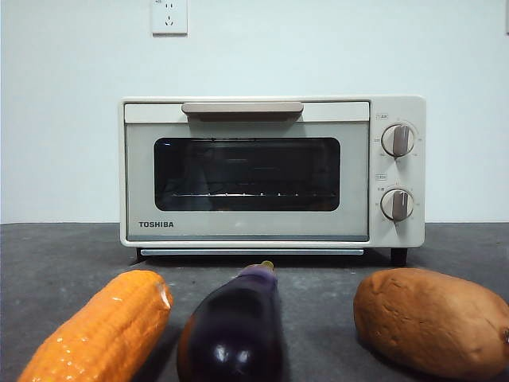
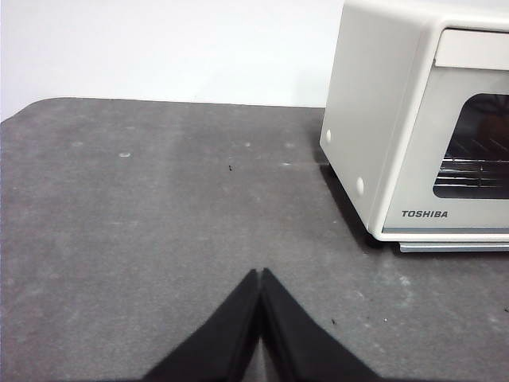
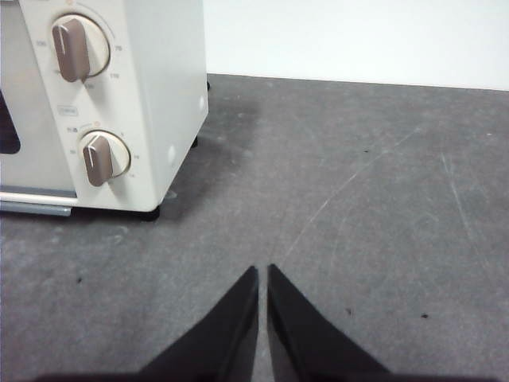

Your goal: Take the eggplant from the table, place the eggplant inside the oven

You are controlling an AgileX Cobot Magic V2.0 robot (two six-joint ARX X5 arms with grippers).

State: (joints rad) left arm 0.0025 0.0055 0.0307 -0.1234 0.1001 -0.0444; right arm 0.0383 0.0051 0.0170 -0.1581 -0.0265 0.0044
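A glossy dark purple eggplant [image 1: 235,326] lies on the dark grey table [image 1: 64,255] near the front, its stem tip pointing at the oven. The cream-white Toshiba oven [image 1: 270,171] stands behind it with its door closed and a wire rack showing through the dark glass. Neither arm appears in the front view. My left gripper [image 2: 260,274] hovers shut over bare table beside the oven's [image 2: 413,119] left side. My right gripper [image 3: 262,270] hovers shut over bare table off the oven's [image 3: 119,103] knob side. Neither holds anything.
An orange corn cob [image 1: 103,330] lies left of the eggplant and a brown sweet potato [image 1: 433,318] right of it. A white wall with a socket [image 1: 169,16] stands behind the oven.
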